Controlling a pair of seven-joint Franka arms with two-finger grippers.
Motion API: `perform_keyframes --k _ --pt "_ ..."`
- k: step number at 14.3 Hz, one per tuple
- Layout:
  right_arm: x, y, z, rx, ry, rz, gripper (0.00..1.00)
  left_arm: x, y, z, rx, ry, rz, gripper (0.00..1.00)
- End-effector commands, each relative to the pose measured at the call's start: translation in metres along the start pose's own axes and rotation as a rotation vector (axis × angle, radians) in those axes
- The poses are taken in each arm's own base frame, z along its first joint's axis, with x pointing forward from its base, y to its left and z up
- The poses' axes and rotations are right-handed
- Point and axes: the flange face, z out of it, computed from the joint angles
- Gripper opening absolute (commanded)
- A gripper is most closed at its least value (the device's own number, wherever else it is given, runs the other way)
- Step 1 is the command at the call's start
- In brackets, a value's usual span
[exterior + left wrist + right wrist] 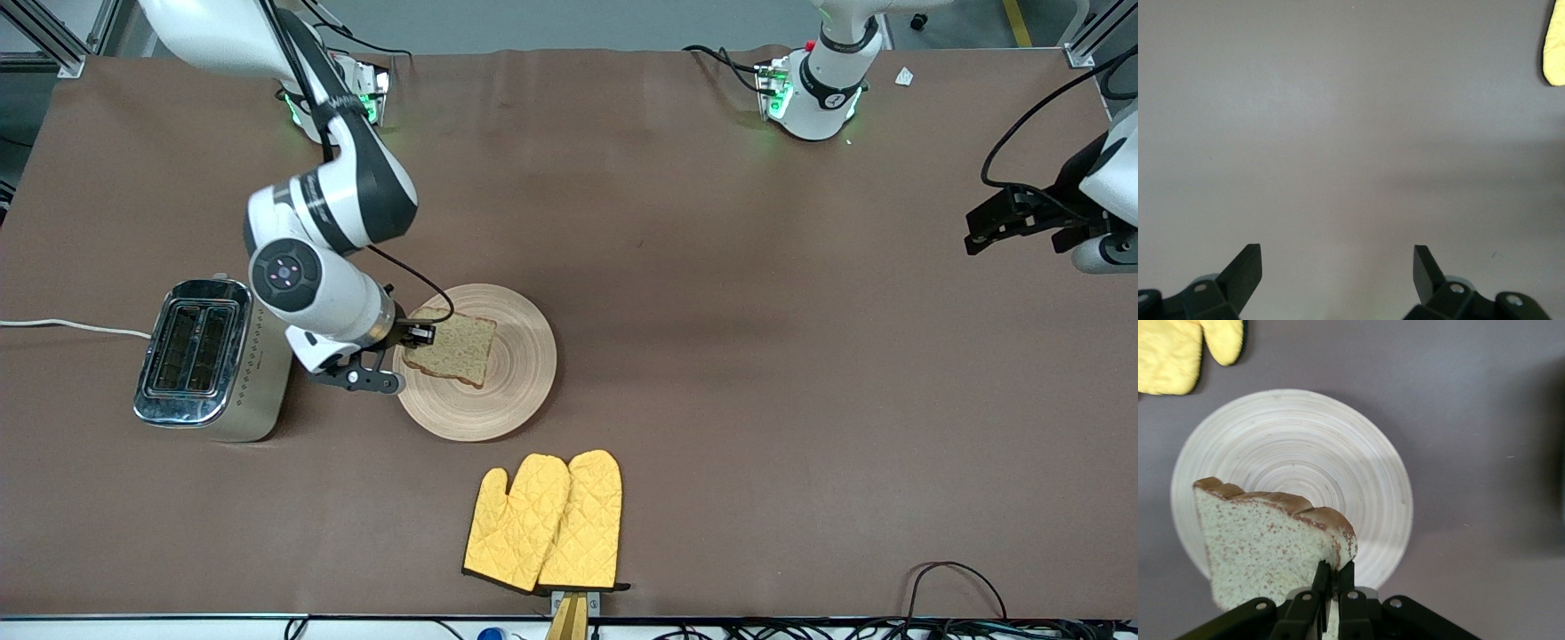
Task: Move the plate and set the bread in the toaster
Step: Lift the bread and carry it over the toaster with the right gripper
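I've got the right gripper clamped on the bread, lifting it off the plate for the toaster; left gripper waits wide at the table's edge.

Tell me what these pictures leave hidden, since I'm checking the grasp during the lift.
- Right gripper: shut on the bread; in the front view its own wrist covers the fingers.
- Bread: it has left the plate.
- Toaster: slots too dark to see inside, front view.
- Left gripper: open over bare table; partly cut off at the front view's edge.
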Motion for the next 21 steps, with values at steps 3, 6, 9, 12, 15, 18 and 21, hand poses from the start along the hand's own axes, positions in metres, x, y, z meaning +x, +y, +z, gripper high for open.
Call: perform_keyframes --k 3,6,9,12,15,18,21 --pt "0.009 0.021 -0.042 -0.279 0.073 -0.057 0.00 0.007 -0.009 0.005 -0.034 0.047 0.010 1.00" --pt "0.011 0.058 -0.057 -0.464 -0.007 -0.187 0.00 0.011 -0.020 0.006 -0.035 0.063 -0.007 1.00" --pt "0.014 0.107 -0.069 -0.703 -0.126 -0.252 0.00 0.007 -0.017 0.005 -0.035 0.048 -0.004 1.00" --pt "0.017 0.140 -0.076 -0.864 -0.174 -0.176 0.00 0.007 -0.013 0.003 -0.036 0.051 0.004 1.00" --pt "0.028 0.159 -0.074 -1.045 -0.164 -0.102 0.00 0.008 -0.012 0.002 -0.029 0.058 0.017 1.00" --pt "0.043 0.165 -0.032 -1.201 -0.176 0.010 0.00 0.008 -0.010 0.003 -0.028 0.057 0.052 1.00" --pt "0.049 0.165 -0.015 -1.225 -0.143 0.066 0.00 0.008 -0.009 0.002 -0.023 0.060 0.036 1.00"
